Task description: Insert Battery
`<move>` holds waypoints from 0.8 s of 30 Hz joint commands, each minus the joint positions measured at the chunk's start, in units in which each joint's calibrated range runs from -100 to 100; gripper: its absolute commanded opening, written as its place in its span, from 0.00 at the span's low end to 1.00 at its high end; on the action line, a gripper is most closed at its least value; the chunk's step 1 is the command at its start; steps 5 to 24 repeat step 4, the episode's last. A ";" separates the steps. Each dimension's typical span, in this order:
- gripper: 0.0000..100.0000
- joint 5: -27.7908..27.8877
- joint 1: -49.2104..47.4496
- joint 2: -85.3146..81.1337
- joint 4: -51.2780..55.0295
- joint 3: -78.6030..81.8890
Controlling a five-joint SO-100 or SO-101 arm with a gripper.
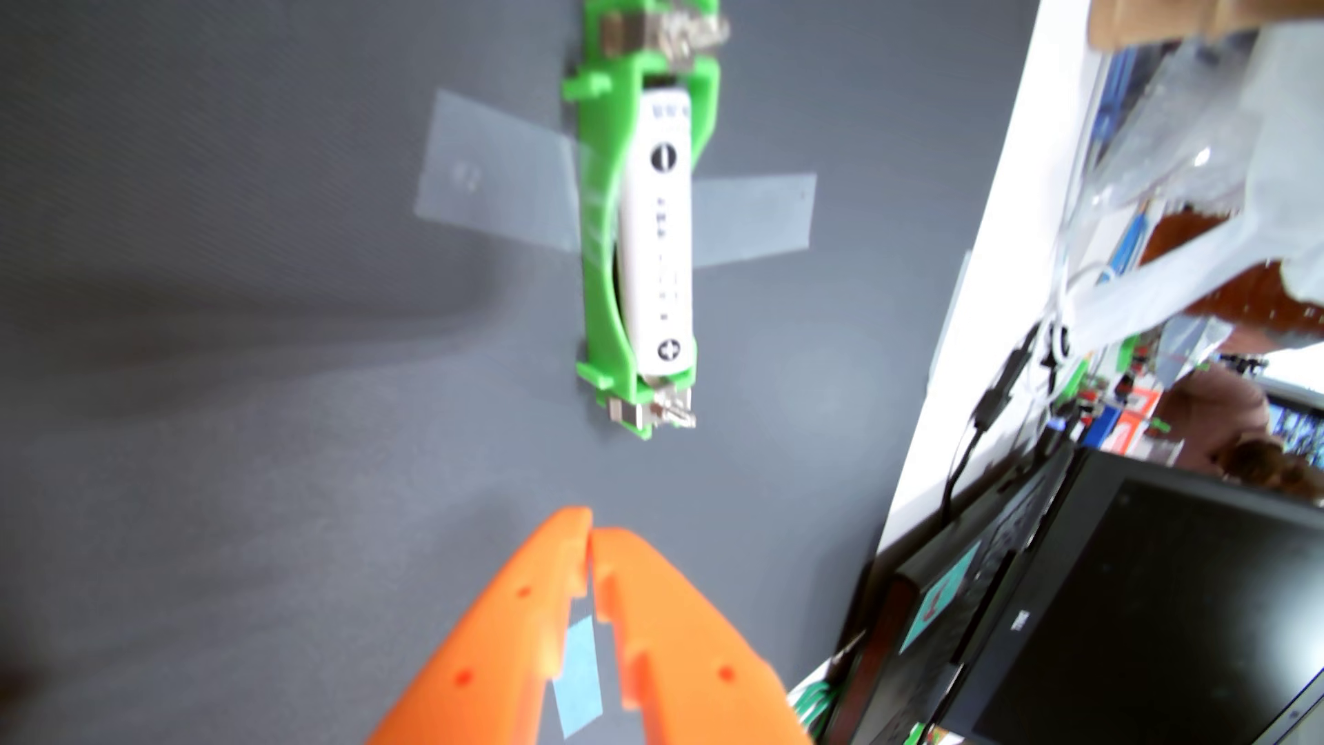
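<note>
In the wrist view a white battery [658,236] lies lengthwise in a green battery holder [600,236] that is taped to the grey mat with clear tape [494,175]. Metal contacts [652,415] show at the holder's near end. My orange gripper [591,534] enters from the bottom edge, its two fingertips [566,544] touching, holding nothing. It sits below the holder in the picture, apart from it, with bare mat between. A strip of blue tape [579,670] shows through the gap lower between the fingers.
The grey mat [251,358] ends at a white table edge [981,301] on the right. Beyond it are a black monitor [1146,609], cables [996,401] and plastic bags [1182,179]. A dark shadow lies on the mat at left.
</note>
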 commanded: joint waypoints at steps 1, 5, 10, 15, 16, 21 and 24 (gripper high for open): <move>0.01 -0.09 5.24 0.09 0.51 -0.33; 0.01 -0.09 5.47 0.09 0.42 -0.33; 0.01 -0.09 5.47 0.09 0.42 -0.33; 0.01 -0.09 5.47 0.09 0.42 -0.33; 0.01 -0.09 5.47 0.09 0.42 -0.33; 0.01 -0.09 5.47 0.09 0.42 -0.33; 0.01 -0.09 5.47 0.09 0.42 -0.33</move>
